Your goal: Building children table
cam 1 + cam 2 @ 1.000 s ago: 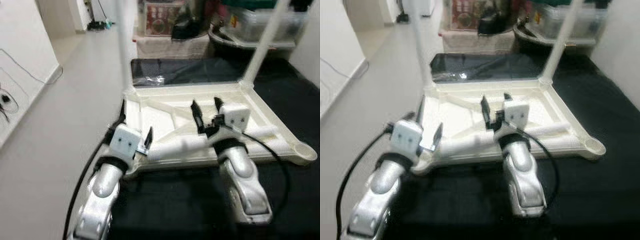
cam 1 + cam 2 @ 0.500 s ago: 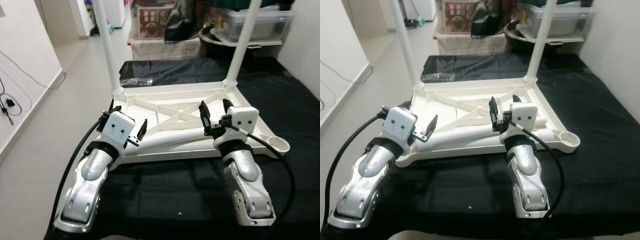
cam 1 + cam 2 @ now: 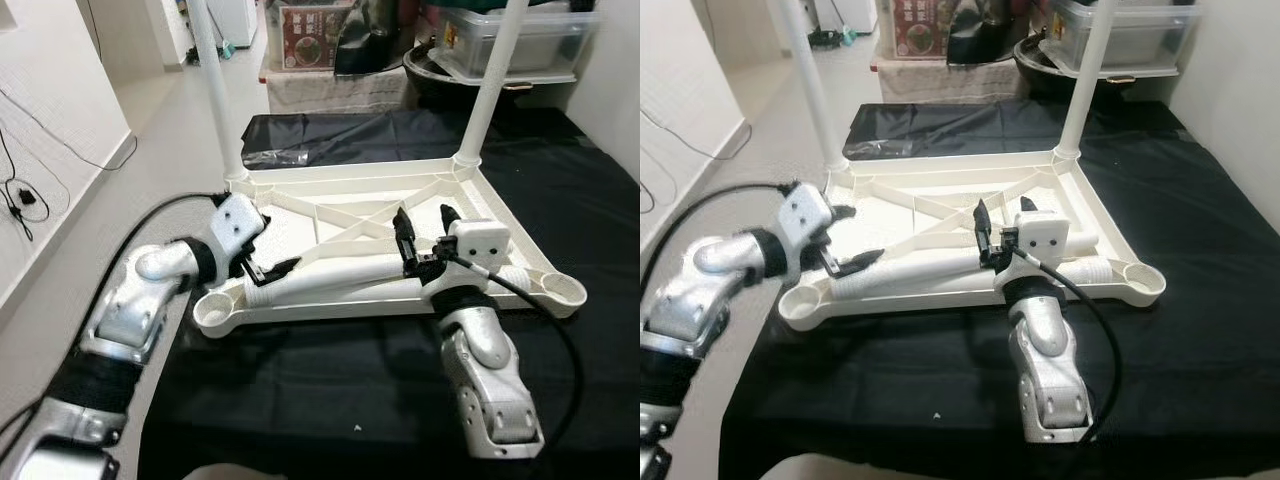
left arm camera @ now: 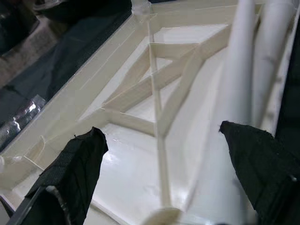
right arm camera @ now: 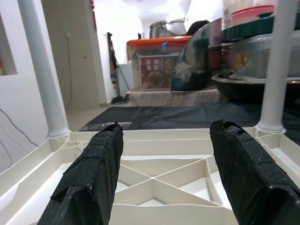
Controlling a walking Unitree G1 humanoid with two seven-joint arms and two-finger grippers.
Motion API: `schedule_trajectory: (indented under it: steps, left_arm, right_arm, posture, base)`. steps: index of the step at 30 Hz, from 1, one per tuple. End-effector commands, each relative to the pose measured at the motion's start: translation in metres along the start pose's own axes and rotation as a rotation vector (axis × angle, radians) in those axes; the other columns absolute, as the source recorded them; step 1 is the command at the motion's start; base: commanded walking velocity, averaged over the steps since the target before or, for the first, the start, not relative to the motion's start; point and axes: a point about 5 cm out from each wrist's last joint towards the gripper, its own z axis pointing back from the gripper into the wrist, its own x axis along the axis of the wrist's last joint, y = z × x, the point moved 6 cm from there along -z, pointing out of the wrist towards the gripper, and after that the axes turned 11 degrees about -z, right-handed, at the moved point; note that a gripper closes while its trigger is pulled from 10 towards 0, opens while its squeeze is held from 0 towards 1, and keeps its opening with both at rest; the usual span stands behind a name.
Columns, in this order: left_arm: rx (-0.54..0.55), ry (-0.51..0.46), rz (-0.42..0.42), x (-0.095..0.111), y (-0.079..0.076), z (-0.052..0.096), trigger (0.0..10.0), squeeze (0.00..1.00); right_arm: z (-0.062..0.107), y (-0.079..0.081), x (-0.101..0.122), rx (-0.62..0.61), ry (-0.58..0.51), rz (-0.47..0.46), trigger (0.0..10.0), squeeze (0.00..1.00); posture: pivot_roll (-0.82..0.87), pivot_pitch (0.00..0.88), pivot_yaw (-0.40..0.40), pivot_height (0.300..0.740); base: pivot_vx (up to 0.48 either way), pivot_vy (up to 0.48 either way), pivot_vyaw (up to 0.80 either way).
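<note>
White upturned tabletop (image 3: pixel 340 215) at frame centre; loose leg (image 3: pixel 350 283) lies across it; left pincer (image 3: pixel 262 262) and right pincer (image 3: pixel 423 235) both gape wide.

Black cloth (image 3: pixel 330 380) covering the table under the work. Clear plastic bag (image 3: pixel 278 158), crinkled, on the cloth's far edge. Black basin (image 3: pixel 440 75) and lidded clear storage box (image 3: pixel 520 45) at the back. Red printed box (image 3: pixel 305 35) on a covered stand. Black cable (image 3: pixel 25 205) along the white wall.
</note>
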Motion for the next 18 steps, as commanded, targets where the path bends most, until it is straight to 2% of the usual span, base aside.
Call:
schedule_trajectory:
  steps: [1, 3, 4, 7, 13, 14, 18]
  left_arm:
    - [-0.089, 0.017, 0.007, -0.001, 0.006, -0.002, 10.0, 0.0]
    - [-0.125, 0.019, 0.007, 0.003, 0.011, -0.004, 10.0, 0.0]
    - [-0.165, 0.02, 0.022, 0.01, 0.021, -0.008, 10.0, 0.0]
    - [-0.218, 0.031, 0.039, 0.014, 0.025, -0.008, 10.0, 0.0]
    - [-0.402, 0.07, 0.048, 0.014, 0.022, -0.002, 10.0, 0.0]
    - [-0.402, 0.07, 0.048, 0.014, 0.022, -0.002, 10.0, 0.0]
    - [-0.52, 0.132, 0.025, 0.003, 0.014, 0.004, 10.0, 0.0]
  right_arm:
    - [0.004, 0.003, -0.004, 0.0, 0.018, 0.005, 10.0, 0.0]
    - [0.005, 0.003, -0.005, 0.0, 0.02, 0.004, 10.0, 0.0]
    - [0.006, 0.005, -0.007, 0.0, 0.023, 0.001, 10.0, 0.0]
    - [0.007, 0.007, -0.009, 0.0, 0.031, -0.003, 10.0, 0.0]
    - [0.008, 0.009, -0.01, 0.0, 0.035, -0.011, 10.0, 0.0]
    - [0.008, 0.009, -0.01, 0.0, 0.035, -0.011, 10.0, 0.0]
    - [0.009, 0.005, -0.006, -0.017, 0.021, -0.003, 10.0, 0.0]
  posture:
    - [0.12, 0.202, 0.029, 0.74]
    - [0.12, 0.202, 0.028, 0.74]
    - [0.12, 0.204, 0.033, 0.74]
    - [0.12, 0.208, 0.037, 0.74]
    - [0.13, 0.215, 0.049, 0.74]
    - [0.13, 0.215, 0.049, 0.74]
    - [0.13, 0.224, 0.069, 0.74]
  base:
    - [0.0, 0.0, 0.0]
    - [0.0, 0.0, 0.0]
    - [0.0, 0.0, 0.0]
    - [0.0, 0.0, 0.0]
    - [0.0, 0.0, 0.0]
    - [0.0, 0.0, 0.0]
    - [0.0, 0.0, 0.0]
